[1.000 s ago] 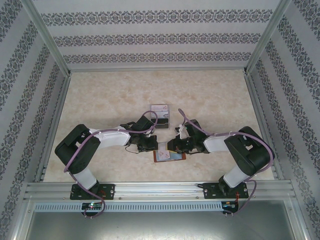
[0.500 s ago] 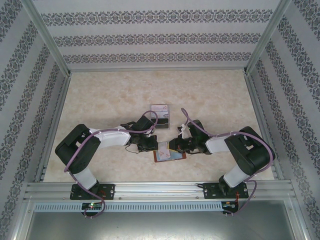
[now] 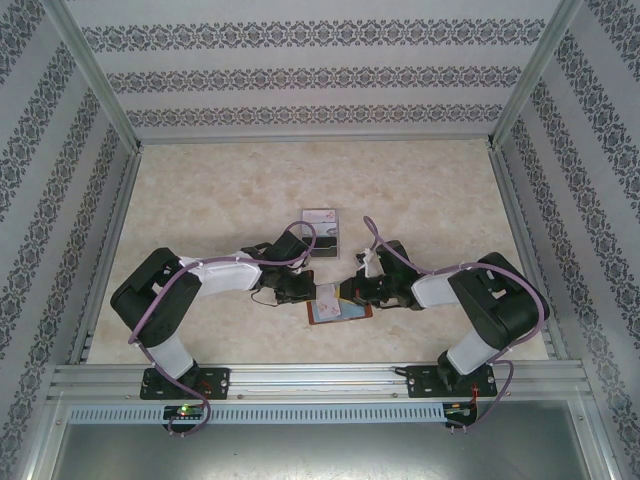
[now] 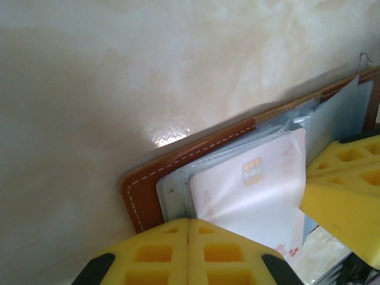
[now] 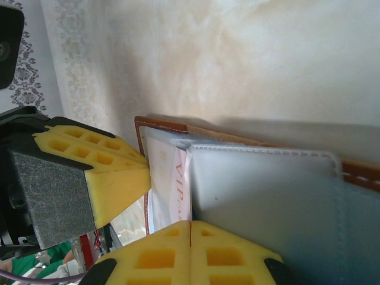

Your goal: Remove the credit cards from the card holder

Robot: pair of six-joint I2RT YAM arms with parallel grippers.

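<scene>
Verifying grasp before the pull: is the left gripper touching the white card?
Touching. In the right wrist view the left gripper tip meets the white card poking from the card holder, no gap between them.

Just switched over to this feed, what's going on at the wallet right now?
Both arms meet over the open card holder, which lies near the front of the table. The left gripper and the right gripper are each shut at an edge of it. A pale chip card lies in the holder between them, not yet out. Whether either gripper actually pinches that card is hard to tell.
</scene>
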